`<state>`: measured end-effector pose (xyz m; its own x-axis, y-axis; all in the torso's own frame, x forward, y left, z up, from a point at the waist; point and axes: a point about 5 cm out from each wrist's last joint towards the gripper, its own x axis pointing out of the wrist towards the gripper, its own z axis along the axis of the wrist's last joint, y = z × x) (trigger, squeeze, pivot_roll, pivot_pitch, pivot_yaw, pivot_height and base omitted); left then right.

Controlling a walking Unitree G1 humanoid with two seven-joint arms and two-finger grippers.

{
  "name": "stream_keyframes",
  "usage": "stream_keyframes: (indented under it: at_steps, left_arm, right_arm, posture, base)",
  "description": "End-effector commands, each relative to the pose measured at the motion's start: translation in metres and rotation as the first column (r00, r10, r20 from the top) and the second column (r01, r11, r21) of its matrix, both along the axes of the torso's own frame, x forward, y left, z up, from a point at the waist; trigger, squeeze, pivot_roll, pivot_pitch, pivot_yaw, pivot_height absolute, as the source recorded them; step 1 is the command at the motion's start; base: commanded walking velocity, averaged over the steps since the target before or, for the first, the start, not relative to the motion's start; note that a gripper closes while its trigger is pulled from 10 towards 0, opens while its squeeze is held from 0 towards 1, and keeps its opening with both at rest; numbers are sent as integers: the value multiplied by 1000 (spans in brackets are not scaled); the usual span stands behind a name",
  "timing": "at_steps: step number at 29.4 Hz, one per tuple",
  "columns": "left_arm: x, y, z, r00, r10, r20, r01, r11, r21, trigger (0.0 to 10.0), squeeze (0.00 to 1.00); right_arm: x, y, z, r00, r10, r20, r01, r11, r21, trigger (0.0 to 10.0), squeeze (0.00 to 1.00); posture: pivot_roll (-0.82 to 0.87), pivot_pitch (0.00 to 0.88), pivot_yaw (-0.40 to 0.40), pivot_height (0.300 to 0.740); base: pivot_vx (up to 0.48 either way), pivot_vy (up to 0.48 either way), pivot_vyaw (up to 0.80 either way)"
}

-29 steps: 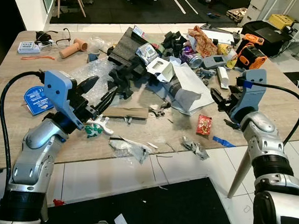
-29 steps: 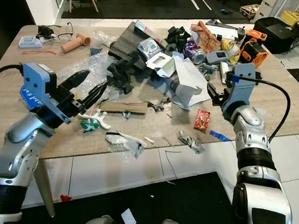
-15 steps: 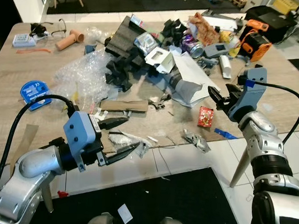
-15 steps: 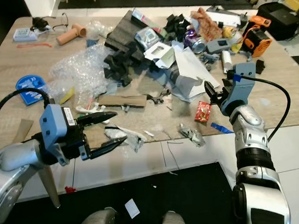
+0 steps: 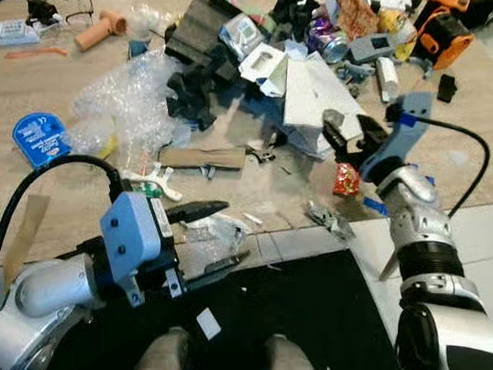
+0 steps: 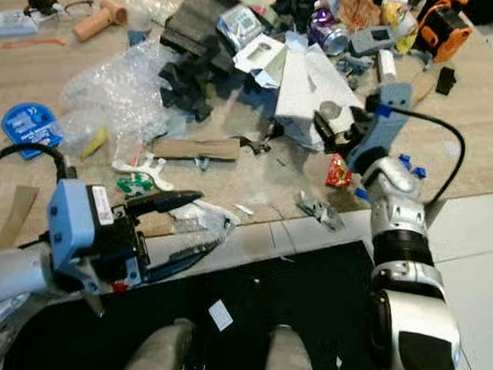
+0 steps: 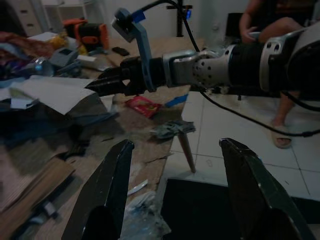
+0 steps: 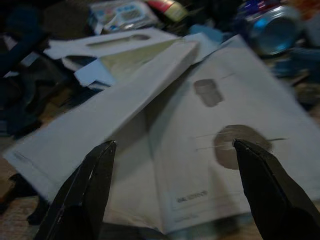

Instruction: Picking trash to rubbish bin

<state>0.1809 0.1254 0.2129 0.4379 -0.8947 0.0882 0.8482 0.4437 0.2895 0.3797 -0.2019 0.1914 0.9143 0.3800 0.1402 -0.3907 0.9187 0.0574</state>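
The left gripper (image 5: 213, 238) hangs low at the near edge of a wooden table (image 5: 30, 127), its two long black fingers spread wide with nothing between them. Just beyond its fingertips lies a crumpled clear plastic wrapper (image 5: 214, 232), thin, wrinkled and shiny, right at the table's edge. Across the table, the right gripper (image 5: 345, 134) also has its fingers spread apart, and it points at a large white paper envelope (image 8: 200, 145); the envelope is flat and creased, folded into a loose tent shape, with grey smudges on its face. Beside that gripper a small red snack packet (image 5: 346, 180) lies flat on the wood, and near it a crushed grey foil scrap (image 5: 327, 220). Farther out the trash spreads thickly: a strip of brown cardboard (image 5: 202, 157), a puffy sheet of bubble wrap (image 5: 126, 96), chunks of black foam (image 5: 189, 96) and a dented metal can (image 5: 332, 45). A round blue disc (image 5: 40, 135) lies towards the table's left side.
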Motion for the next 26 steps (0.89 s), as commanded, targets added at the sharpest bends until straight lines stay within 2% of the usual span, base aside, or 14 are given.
stream_keyframes:
  at_steps: [1, 7, 11, 15, 19, 20, 22, 26]
  left_arm:
    - [-5, 0, 0, 1000, -6, -19, 7, 1000, 23, 10000, 0]
    - [-7, -2, 1, 1000, -10, -24, 10, 1000, 21, 10000, 0]
    - [-9, -5, 2, 999, -10, -34, 11, 1000, 20, 10000, 0]
    - [-10, -7, 1, 999, -10, -48, 10, 1000, 16, 10000, 0]
    - [-10, -9, 1, 999, -11, -52, 12, 1000, 13, 10000, 0]
    - [-10, -10, 0, 998, -12, -55, 13, 1000, 10, 10000, 0]
    - [-9, -11, -1, 998, -11, -56, 12, 1000, 15, 10000, 0]
    - [-8, -11, 0, 999, -9, -52, 10, 1000, 14, 10000, 0]
  right_arm:
    - [-1, 7, -1, 999, 51, -1, -51, 999, 5, 10000, 1000]
    - [-4, 11, 1, 993, 119, 13, -119, 993, 4, 10000, 1000]
    - [-6, 9, 16, 986, 153, 71, -156, 987, 38, 10000, 1000]
    - [-7, 4, 51, 969, 171, 178, -196, 972, 129, 10000, 1000]
    - [-8, 2, 60, 963, 172, 207, -206, 967, 152, 10000, 1000]
    - [-8, -2, 70, 959, 158, 233, -204, 961, 187, 10000, 1000]
    - [-7, -6, 74, 961, 139, 239, -193, 957, 217, 10000, 1000]
    - [-6, -11, 66, 977, 100, 189, -144, 962, 232, 10000, 1000]
  posture:
    - [-55, 272, 6, 740]
    - [-51, 283, 7, 740]
    - [-51, 287, 7, 740]
    - [-55, 287, 4, 740]
    - [-56, 287, 3, 740]
    - [-58, 286, -1, 740]
    - [-60, 285, -2, 740]
    - [-64, 282, -10, 740]
  base:
    - [0, 0, 0]
    - [0, 0, 0]
    - [0, 0, 0]
    - [0, 0, 0]
    - [0, 0, 0]
    - [0, 0, 0]
    - [0, 0, 0]
    - [0, 0, 0]
